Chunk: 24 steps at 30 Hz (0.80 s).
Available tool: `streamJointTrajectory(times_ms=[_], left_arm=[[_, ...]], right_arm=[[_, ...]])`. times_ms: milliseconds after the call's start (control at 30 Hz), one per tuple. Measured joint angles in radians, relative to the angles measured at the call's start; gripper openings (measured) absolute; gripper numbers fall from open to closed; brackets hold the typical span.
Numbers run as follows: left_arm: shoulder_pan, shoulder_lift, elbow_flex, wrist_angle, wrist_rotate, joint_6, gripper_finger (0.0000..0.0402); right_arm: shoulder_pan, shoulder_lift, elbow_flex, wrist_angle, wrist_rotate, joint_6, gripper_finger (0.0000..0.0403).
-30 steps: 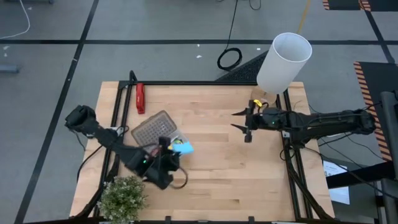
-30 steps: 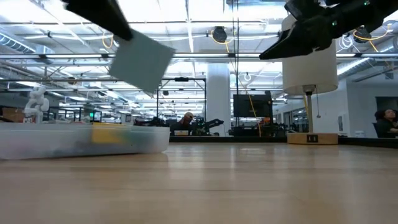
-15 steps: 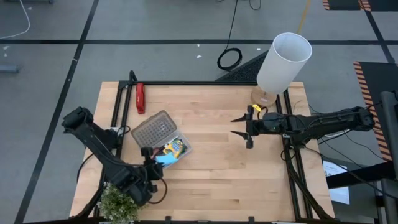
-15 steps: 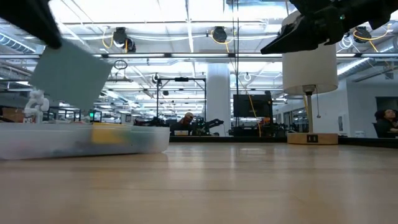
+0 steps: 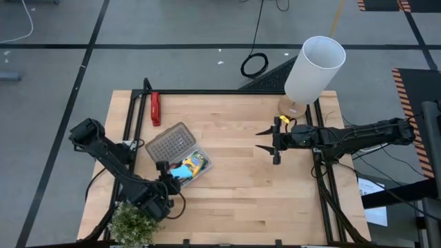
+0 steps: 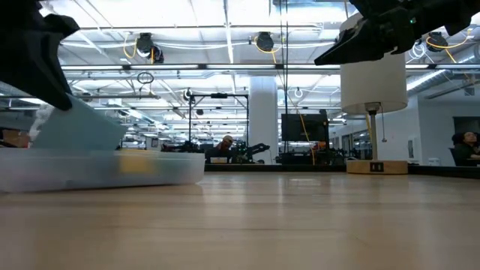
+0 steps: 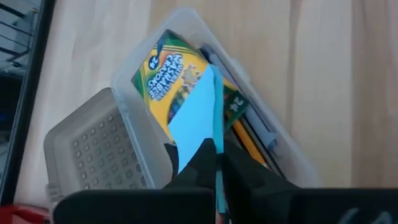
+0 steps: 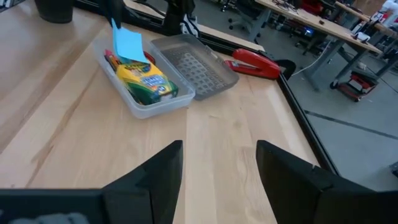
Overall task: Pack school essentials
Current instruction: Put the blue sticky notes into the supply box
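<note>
Notepad point(image 7: 194, 112), light blue, pinched on edge by the left gripper point(image 7: 214, 167) and tilted over the crayon box point(image 7: 171, 68) inside the clear case point(image 7: 283, 155), presumably for slotting in. Right gripper point(image 8: 219, 165) hovers released mid-desk point(image 5: 241, 200). Lamp point(image 5: 313, 67) stands behind; workshop beyond.

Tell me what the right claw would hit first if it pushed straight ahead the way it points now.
Most likely the clear case holding the crayon box; bare table lies between it and the open right claw, though depth is uncertain.

crayon box point(image 7: 180, 78), side numeral "24"
</note>
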State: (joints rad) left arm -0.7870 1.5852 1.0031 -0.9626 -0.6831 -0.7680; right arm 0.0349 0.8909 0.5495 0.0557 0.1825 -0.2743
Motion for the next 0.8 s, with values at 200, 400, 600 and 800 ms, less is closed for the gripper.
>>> streamJointTrajectory(times_ms=[200,400,600,800], left_arm=[[0.02,0.0,-0.044,0.101,-0.051,0.074,0.001],[0.027,0.0,-0.042,0.094,-0.054,0.097,0.0009],[0.018,0.0,-0.042,0.087,-0.064,0.162,0.0006],[0.018,0.0,-0.041,0.029,-0.087,0.143,0.0013]], right_arm=[[0.0,0.0,0.0,0.0,0.0,0.0,0.0199],[0.0,0.0,0.0,0.0,0.0,0.0,0.0199],[0.0,0.0,0.0,0.0,0.0,0.001,0.0199],[0.0,0.0,0.0,0.0,0.0,0.001,0.0199]])
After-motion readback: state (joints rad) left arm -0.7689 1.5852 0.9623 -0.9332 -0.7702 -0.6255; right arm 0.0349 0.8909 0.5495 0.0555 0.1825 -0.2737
